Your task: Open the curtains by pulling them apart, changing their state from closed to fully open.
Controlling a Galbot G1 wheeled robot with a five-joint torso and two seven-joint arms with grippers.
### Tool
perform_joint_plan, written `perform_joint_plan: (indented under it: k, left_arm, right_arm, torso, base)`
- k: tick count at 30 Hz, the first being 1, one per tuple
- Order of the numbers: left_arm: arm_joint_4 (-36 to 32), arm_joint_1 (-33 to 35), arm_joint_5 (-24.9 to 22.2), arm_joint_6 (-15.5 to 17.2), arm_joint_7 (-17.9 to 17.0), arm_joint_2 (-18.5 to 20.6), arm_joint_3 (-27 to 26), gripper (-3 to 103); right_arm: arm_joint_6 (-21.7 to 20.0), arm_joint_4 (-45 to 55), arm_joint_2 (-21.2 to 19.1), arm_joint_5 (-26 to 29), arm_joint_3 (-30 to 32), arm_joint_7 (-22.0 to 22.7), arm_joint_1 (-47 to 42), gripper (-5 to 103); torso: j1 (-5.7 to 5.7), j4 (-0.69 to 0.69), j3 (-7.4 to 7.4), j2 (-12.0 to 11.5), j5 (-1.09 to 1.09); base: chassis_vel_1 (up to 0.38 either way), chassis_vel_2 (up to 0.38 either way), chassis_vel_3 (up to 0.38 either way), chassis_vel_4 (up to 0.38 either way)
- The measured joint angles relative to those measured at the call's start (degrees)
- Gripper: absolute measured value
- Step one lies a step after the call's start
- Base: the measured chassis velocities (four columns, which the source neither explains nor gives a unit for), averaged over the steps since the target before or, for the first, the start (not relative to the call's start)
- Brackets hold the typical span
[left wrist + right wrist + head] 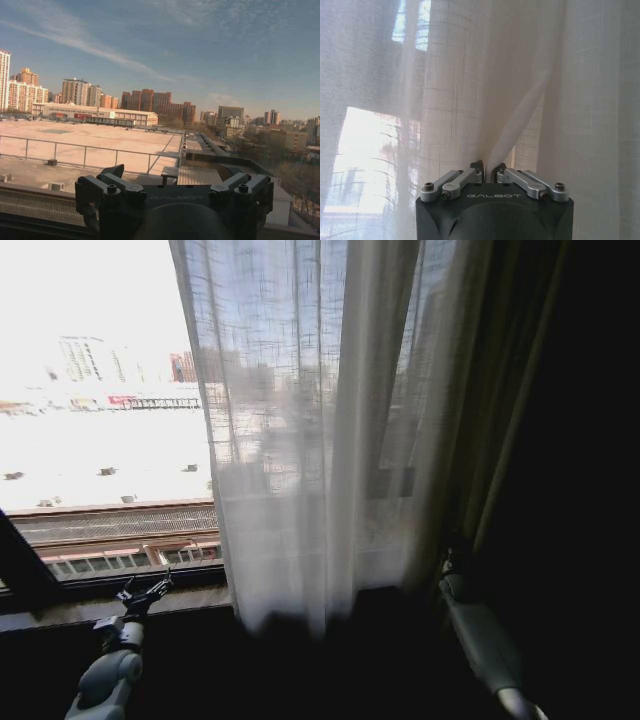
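Observation:
The sheer white pleated curtains (300, 440) hang bunched over the middle and right of the window, leaving the left part of the glass bare. My right gripper (487, 172) is shut on a fold of the curtains (470, 75), which runs up from between its fingers. In the head view, the right gripper (447, 562) sits low at the fabric's right edge. My left gripper (148, 590) hovers low by the sill, left of the curtains and apart from them. It is open with nothing between its fingers (112, 187), facing the city outside.
A dark heavy drape (560, 440) fills the right side beside the curtains. The window sill (60, 610) runs along the bottom left, with a dark slanted frame bar (20, 570) at the far left. Below the sill everything is in shadow.

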Motion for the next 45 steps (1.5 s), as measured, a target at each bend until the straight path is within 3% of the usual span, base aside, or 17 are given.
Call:
perform_joint_plan:
  k: [4, 7, 11, 13, 17, 20, 25, 45]
  left_arm:
    - [0.0, 0.0, 0.0, 0.0, 0.0, 0.0, 0.0, 100]
    - [0.0, 0.0, 0.0, 0.0, 0.0, 0.0, 0.0, 100]
    - [0.0, 0.0, 0.0, 0.0, 0.0, 0.0, 0.0, 100]
    - [0.0, 0.0, 0.0, 0.0, 0.0, 0.0, 0.0, 100]
    - [0.0, 0.0, 0.0, 0.0, 0.0, 0.0, 0.0, 100]
    - [0.0, 0.0, 0.0, 0.0, 0.0, 0.0, 0.0, 100]
    - [0.0, 0.0, 0.0, 0.0, 0.0, 0.0, 0.0, 100]
    - [0.0, 0.0, 0.0, 0.0, 0.0, 0.0, 0.0, 100]
  right_arm:
    - [-0.1, 6.1, -0.2, 3.4, -1.7, -1.7, -3.9, 24]
    - [-1.1, 11.0, -1.0, 6.1, -2.5, -2.3, -7.0, 29]
    - [-1.7, 18.6, -2.7, 7.6, -2.8, -3.1, -12.3, 51]
    - [-1.7, 19.8, -3.0, 7.8, -2.8, -3.2, -13.2, 51]
    - [-0.8, 22.8, -3.6, 8.0, -2.9, -3.8, -15.8, 73]
    - [-0.4, 23.3, -3.7, 8.0, -2.9, -4.1, -16.5, 78]
    - [0.4, 25.8, -4.3, 9.1, -2.8, -5.4, -18.1, 98]
    - [0.0, 30.7, -0.6, 7.7, -2.3, -8.3, -22.6, 100]
  torso:
    - [0.00, -0.01, 0.00, 0.0, 0.02]
    - [0.00, -0.01, -0.01, 0.0, -0.02]
    - [0.00, -0.03, -0.01, 0.0, -0.01]
    - [0.00, -0.02, -0.01, 0.0, -0.02]
    - [-0.01, -0.01, -0.01, 0.0, 0.00]
    - [0.00, -0.01, -0.01, 0.0, 0.01]
    - [0.00, -0.01, 0.00, 0.0, 0.01]
    - [0.00, -0.01, 0.00, 0.0, 0.00]
  base:
    - [0.000, 0.000, 0.000, 0.000]
    - [0.000, 0.000, 0.000, 0.000]
    - [0.000, 0.000, 0.000, 0.000]
    - [0.000, 0.000, 0.000, 0.000]
    - [0.000, 0.000, 0.000, 0.000]
    - [0.000, 0.000, 0.000, 0.000]
    - [0.000, 0.000, 0.000, 0.000]
    - [0.000, 0.000, 0.000, 0.000]
